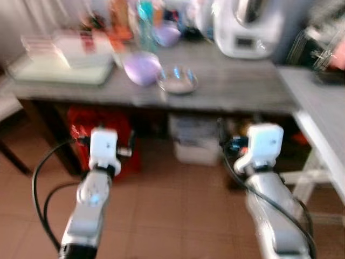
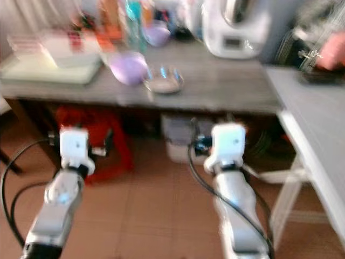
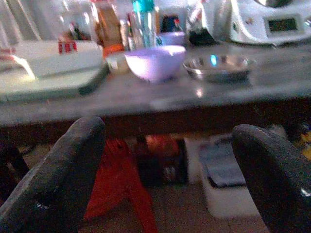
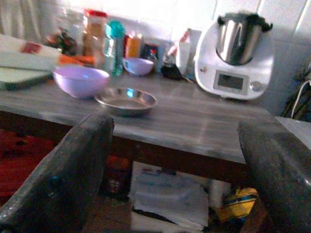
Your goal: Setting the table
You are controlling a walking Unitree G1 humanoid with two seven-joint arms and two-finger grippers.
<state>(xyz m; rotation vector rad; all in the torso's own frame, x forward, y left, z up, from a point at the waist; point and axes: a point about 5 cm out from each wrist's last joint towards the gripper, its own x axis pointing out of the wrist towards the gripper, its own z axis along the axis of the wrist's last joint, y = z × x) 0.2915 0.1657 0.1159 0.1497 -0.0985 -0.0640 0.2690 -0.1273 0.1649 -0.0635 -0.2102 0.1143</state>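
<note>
A lilac bowl (image 1: pixel 142 68) and a shallow steel dish (image 1: pixel 177 80) stand side by side near the front of a grey wooden table (image 1: pixel 237 89). A smaller lilac bowl (image 1: pixel 168 35) sits further back among bottles. Both arms are held out in front of the table, short of its edge. My left gripper (image 3: pixel 167 131) is open with nothing between its fingers, and it faces the lilac bowl (image 3: pixel 154 62) and the dish (image 3: pixel 218 65). My right gripper (image 4: pixel 177 124) is also open and empty, higher than the table top. The head views are blurred.
A white kitchen machine (image 1: pixel 247 27) stands at the back right of the table, and a pale green board (image 1: pixel 59 73) with white packs lies at the left. Under the table are a red object (image 1: pixel 102 129) and a white box (image 1: pixel 195 141). A second light table (image 1: pixel 323 108) juts in at the right.
</note>
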